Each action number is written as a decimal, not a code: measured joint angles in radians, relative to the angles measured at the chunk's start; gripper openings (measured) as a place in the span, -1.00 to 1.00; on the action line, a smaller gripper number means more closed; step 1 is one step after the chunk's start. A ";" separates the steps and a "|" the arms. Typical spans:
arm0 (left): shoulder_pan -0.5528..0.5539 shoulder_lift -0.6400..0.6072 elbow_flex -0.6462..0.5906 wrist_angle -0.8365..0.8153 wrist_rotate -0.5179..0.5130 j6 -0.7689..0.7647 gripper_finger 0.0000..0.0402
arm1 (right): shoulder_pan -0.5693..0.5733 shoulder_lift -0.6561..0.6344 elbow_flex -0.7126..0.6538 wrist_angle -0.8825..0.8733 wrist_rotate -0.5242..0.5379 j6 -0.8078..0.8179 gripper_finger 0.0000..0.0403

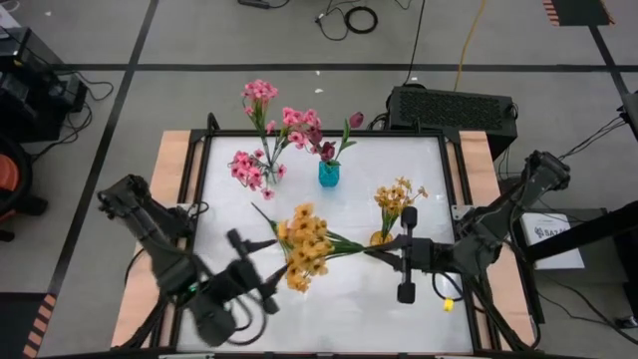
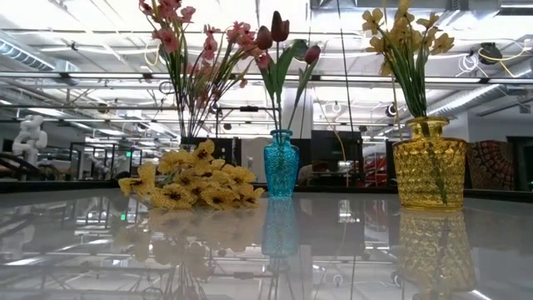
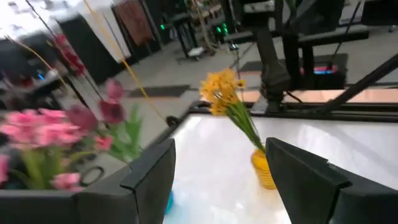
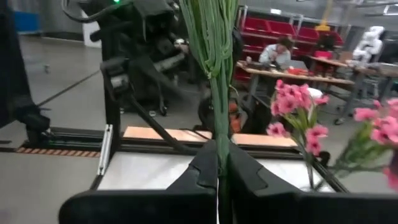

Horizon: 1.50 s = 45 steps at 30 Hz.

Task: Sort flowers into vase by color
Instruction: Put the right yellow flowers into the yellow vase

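Note:
A bunch of yellow-orange flowers (image 1: 304, 251) stretches across the table's middle, and its stems run right into my right gripper (image 1: 376, 251), which is shut on them. In the low view yellow blooms show at the table top; whether the held bunch's blooms touch it I cannot tell. My left gripper (image 1: 261, 273) stands open just left of the blooms, nothing between its fingers (image 3: 155, 171). Pink flowers (image 1: 261, 150) stand at the far left. A blue vase (image 1: 329, 176) holds dark tulips. A yellow vase (image 2: 430, 173) holds yellow flowers (image 1: 399, 194). My right gripper pinches the bundled green stems (image 4: 219, 155) of the yellow-orange bunch between its two fingers (image 4: 245, 177), near the stems' cut end. The fingers reach in level from the table's right side, in line with the stems. The stems run away from the fingertips toward the blooms on the left.
The three vases stand across the far half of the white table (image 1: 419, 160). A small yellow thing (image 1: 449, 305) hangs on my right arm's cable near the right front corner. A black box (image 1: 451, 108) sits behind the table's far right edge. People sit at desks in the room beyond (image 4: 280, 53).

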 joint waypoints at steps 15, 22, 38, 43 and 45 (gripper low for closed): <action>0.185 0.127 0.000 0.620 0.279 0.419 0.27 | -0.068 0.048 -0.001 0.005 -0.146 -0.009 -1.00; 0.189 0.126 0.000 0.735 0.297 0.507 0.27 | -0.068 0.048 -0.001 0.005 -0.142 -0.018 -1.00; 0.159 0.126 0.000 0.949 0.331 0.708 0.09 | -0.068 0.047 -0.001 0.007 -0.143 -0.023 -1.00; 0.193 0.126 0.000 0.948 0.448 0.662 0.07 | -0.069 0.056 -0.001 0.012 -0.143 -0.032 -1.00; 0.200 0.126 0.000 0.949 0.470 0.661 0.07 | -0.070 0.063 -0.001 0.011 -0.143 -0.037 -1.00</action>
